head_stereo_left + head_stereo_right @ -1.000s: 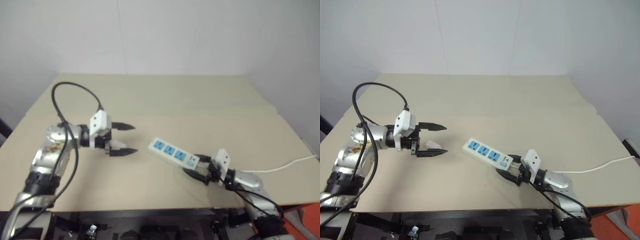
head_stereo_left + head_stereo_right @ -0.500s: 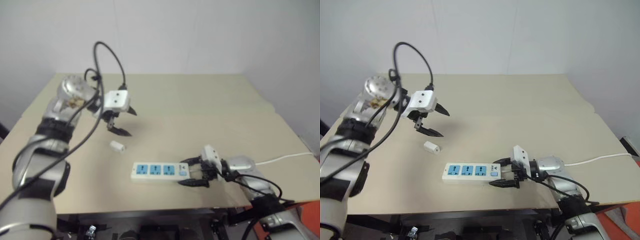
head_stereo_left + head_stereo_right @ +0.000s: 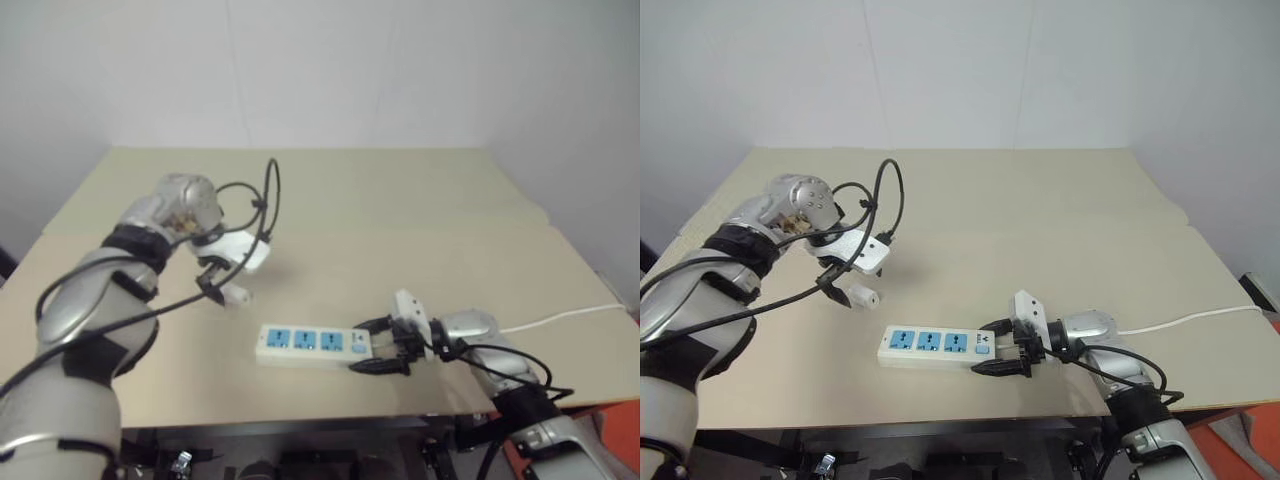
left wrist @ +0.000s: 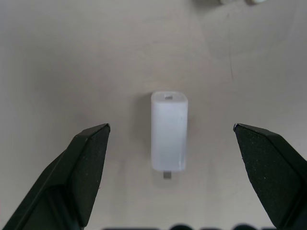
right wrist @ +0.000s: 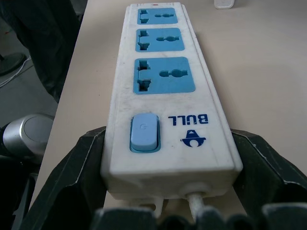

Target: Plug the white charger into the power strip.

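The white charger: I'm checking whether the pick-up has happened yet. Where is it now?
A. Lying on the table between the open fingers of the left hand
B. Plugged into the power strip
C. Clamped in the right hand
A: the white charger lies flat on the table, with the left hand open around it, fingers apart from it.

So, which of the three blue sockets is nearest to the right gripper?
The socket beside the blue switch on the power strip, whose end the right gripper grips.

White power strip point(image 5: 165, 96) lies flat on tan table point(image 5: 268, 72), three blue socket faces in a row, blue switch point(image 5: 144, 132) and "BULL" logo at near end. Right gripper point(image 5: 168, 177) fingers clamp both sides of that end. Thin cord point(image 5: 197, 203) exits between them.
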`<state>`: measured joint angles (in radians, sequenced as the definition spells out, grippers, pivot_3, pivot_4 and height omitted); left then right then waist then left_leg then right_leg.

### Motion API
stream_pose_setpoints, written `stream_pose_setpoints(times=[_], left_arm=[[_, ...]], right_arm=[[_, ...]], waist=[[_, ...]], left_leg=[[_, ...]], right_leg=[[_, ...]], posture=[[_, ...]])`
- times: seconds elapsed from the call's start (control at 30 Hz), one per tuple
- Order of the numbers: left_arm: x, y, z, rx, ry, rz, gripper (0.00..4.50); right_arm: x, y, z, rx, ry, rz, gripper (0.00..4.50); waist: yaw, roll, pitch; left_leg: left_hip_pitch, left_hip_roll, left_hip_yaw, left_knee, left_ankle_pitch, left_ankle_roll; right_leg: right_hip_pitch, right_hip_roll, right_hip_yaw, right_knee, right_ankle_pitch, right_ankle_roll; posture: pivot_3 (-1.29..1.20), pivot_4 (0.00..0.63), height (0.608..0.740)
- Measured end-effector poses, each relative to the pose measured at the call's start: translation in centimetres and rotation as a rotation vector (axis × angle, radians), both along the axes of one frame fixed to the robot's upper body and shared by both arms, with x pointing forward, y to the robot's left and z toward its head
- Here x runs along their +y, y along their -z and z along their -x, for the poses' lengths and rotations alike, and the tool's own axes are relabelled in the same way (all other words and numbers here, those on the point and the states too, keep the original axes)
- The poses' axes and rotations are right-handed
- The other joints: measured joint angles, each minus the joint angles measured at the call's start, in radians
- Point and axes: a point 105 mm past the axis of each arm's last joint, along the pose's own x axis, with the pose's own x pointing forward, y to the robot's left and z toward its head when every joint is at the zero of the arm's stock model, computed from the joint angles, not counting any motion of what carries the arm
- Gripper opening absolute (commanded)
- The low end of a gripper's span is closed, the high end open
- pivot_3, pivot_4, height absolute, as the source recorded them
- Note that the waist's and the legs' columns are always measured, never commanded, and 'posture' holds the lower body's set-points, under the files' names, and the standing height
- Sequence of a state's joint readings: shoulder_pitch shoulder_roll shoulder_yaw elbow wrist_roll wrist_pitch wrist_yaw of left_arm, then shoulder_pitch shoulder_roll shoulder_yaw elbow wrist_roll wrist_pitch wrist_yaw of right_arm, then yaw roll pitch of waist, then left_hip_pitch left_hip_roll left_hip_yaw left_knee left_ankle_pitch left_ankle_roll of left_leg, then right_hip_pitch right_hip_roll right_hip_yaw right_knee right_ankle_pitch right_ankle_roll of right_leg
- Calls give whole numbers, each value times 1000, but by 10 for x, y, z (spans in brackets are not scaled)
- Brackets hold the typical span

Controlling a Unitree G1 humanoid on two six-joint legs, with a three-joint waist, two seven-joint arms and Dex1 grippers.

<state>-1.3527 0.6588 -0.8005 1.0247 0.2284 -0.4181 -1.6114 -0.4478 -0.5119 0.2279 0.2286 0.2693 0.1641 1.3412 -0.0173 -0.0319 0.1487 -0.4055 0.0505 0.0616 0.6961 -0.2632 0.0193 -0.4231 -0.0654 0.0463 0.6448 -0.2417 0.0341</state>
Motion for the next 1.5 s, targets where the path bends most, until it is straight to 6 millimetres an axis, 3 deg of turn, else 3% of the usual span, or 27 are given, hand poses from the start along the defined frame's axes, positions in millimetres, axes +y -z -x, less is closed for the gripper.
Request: stream_pose_setpoints(times=[0.4, 0.57, 1.0, 1.13, 1.4, 1.5], left_arm=[[3, 31, 1, 22, 15, -40, 4500], [-11, 33, 1, 31, 43, -9, 4500], [-11, 39, -1, 8, 66, -52, 4500], [-11, 39, -2, 4, 59, -45, 3629], [-7, 39, -6, -32, 77, -72, 1015], [-7, 39, -6, -36, 81, -69, 1022]], right_arm=[[-1, 0, 3, -15, 29, 9, 3432], [0, 0, 3, -16, 33, 10, 3432], [0, 1, 3, -20, 47, 9, 3432], [1, 1, 3, -22, 51, 13, 3431], [1, 1, 3, -23, 53, 17, 3431], [1, 2, 3, -23, 54, 17, 3431]], waist=[[4, 0, 0], [2, 0, 0], [2, 0, 0], [1, 0, 0], [1, -1, -1], [1, -1, -1]], left_leg=[[0, 0, 0, 0, 0, 0], [0, 0, 0, 0, 0, 0], [1, 0, 0, 1, 0, 0], [1, 0, 0, 1, 0, 0], [2, 0, 0, 1, 0, 0], [2, 0, 0, 1, 0, 0]], right_leg=[[0, 0, 0, 0, 0, 0], [0, 0, 0, 0, 0, 0], [1, 0, 0, 1, 0, 0], [1, 0, 0, 1, 0, 0], [2, 0, 0, 2, 0, 0], [2, 0, 0, 2, 0, 0]], posture=[[0, 150, 740], [0, 150, 740], [0, 150, 740], [0, 150, 740], [0, 150, 740], [0, 150, 740]])
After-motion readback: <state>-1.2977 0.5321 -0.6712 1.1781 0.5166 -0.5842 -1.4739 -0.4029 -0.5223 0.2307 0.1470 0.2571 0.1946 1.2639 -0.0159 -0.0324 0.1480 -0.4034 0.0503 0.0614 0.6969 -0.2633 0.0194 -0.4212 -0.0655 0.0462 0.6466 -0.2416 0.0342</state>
